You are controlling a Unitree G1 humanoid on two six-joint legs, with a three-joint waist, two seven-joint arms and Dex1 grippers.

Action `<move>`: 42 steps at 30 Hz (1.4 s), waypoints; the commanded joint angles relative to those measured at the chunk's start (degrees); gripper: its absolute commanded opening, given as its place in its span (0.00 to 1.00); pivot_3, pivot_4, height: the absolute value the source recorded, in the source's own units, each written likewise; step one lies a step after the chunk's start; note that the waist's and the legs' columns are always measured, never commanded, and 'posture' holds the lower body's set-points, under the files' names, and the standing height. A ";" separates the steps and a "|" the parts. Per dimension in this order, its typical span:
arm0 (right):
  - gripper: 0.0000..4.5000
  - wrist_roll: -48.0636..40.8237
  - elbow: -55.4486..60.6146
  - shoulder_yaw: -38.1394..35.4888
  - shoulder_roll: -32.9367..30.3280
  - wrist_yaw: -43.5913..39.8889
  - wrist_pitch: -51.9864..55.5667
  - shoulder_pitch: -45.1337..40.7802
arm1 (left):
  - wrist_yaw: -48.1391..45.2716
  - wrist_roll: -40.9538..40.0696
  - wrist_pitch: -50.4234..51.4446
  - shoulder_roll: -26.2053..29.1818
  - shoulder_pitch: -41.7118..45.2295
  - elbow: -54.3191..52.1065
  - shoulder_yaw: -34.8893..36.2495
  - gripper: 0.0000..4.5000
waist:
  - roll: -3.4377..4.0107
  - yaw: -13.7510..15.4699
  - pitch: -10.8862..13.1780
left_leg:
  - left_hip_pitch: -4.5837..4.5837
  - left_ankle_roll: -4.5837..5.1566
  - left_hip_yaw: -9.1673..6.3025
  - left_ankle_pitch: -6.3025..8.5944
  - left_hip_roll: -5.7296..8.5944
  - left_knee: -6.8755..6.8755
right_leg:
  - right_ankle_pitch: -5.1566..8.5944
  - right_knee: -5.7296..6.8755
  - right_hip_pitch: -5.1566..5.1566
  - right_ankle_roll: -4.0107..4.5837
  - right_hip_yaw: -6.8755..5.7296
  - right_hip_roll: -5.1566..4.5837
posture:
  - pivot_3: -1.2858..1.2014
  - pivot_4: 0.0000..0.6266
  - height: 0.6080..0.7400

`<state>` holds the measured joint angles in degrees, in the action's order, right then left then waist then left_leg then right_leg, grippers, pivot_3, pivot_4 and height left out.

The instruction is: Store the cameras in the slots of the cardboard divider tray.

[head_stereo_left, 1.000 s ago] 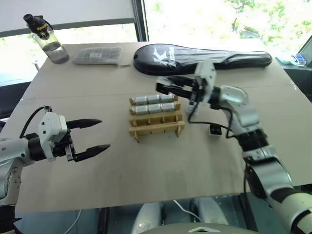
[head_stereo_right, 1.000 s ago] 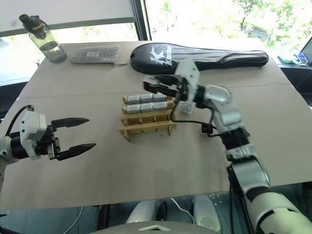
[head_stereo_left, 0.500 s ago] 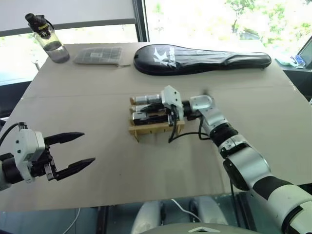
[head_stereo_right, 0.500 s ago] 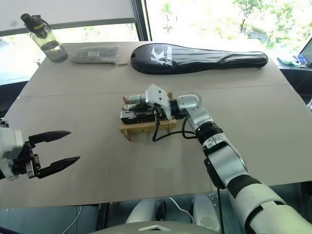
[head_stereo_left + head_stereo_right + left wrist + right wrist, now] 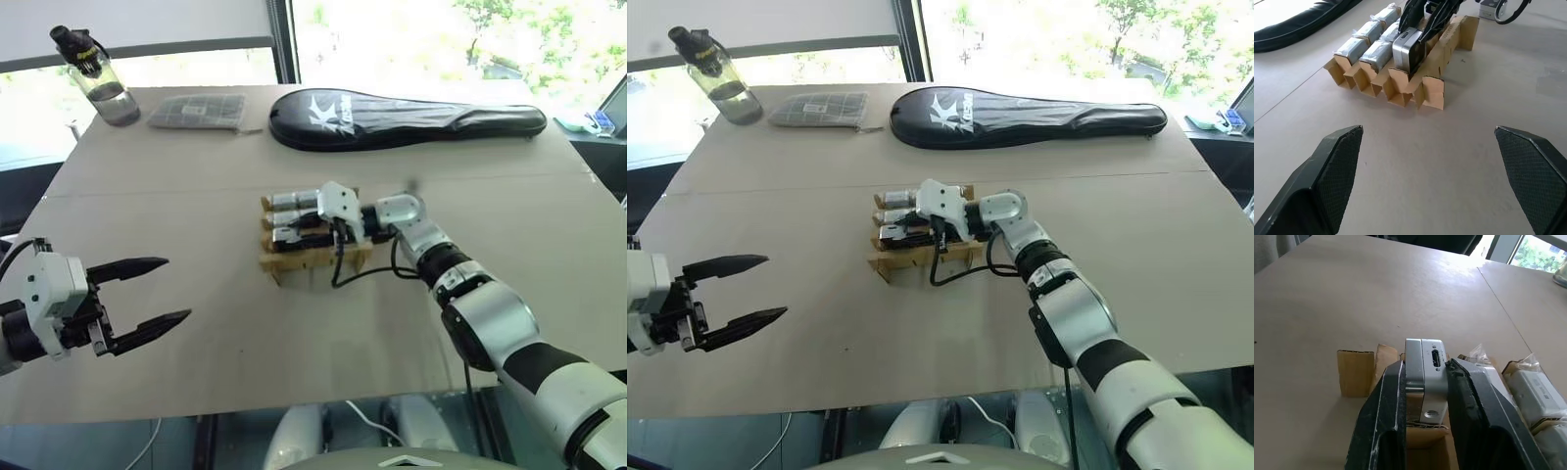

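The right gripper (image 5: 1425, 396) is pinching a silver-grey camera (image 5: 1424, 374) between its two black fingers and is holding it over the near row of the cardboard divider tray (image 5: 1420, 81), which is sitting at the middle of the table (image 5: 196, 196). In the left wrist view the camera is standing on edge with its lower part already between the cardboard strips, at an end slot of that row, though how deep it is seated is hard to judge. The two far rows are holding wrapped cameras (image 5: 1371, 41) lying side by side. The left gripper (image 5: 137, 299) is hovering with its jaws spread wide, well apart from the tray on the near left, gripping nothing. The main risk here is that the camera is meeting a strip edge rather than the gap: a slight tilt would be wedging it against the thin cardboard, bending a divider or leaving the camera perched. The tray looks light and nothing is bracing it, so a sideways push from the arm could be sliding or tipping it and jostling the stored cameras. The slot is narrow, so the fingers flanking the camera may be fouling the neighbouring walls when they part, and a release before the camera is seated could let it topple onto the table.
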<state>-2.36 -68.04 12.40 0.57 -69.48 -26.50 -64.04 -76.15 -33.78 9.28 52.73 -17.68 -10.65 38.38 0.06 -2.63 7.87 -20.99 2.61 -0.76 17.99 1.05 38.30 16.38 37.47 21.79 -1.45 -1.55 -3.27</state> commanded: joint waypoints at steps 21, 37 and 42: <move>0.73 -0.09 3.40 -6.45 -1.15 0.37 -2.22 0.78 | -0.15 0.01 -0.21 0.40 5.19 0.85 -4.36 1.00 | 0.00 0.06 0.01 | -0.01 -0.01 -0.07 0.00 0.01 0.00 | 0.00 0.00 -0.01 0.00 0.00 0.01 | 0.52 0.24 1.00; 0.73 -16.13 72.94 -18.51 -31.11 7.18 39.04 49.37 | -1.59 0.21 0.12 -0.06 17.88 3.01 -16.76 1.00 | -0.05 1.64 -0.03 | -0.88 -0.04 -0.97 -0.05 0.20 0.26 | 0.00 -0.41 0.12 -0.02 0.12 0.12 | 0.52 0.24 1.00; 0.73 -17.05 74.89 -20.78 -34.16 8.83 38.45 56.37 | -2.62 0.33 0.14 0.49 20.17 4.52 -17.94 1.00 | -0.04 1.66 -0.02 | -0.76 -0.06 -0.94 -0.07 0.12 0.19 | -0.01 -0.44 0.00 -0.02 0.14 0.17 | 0.52 0.24 1.00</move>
<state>-18.46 4.48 -7.20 -32.59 -61.03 12.64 -7.83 -78.07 -33.18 9.68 52.31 1.86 -6.48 19.96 0.02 -0.98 7.85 -21.74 2.55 -1.68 17.91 1.17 38.51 16.38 37.03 21.79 -1.48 -1.37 -3.10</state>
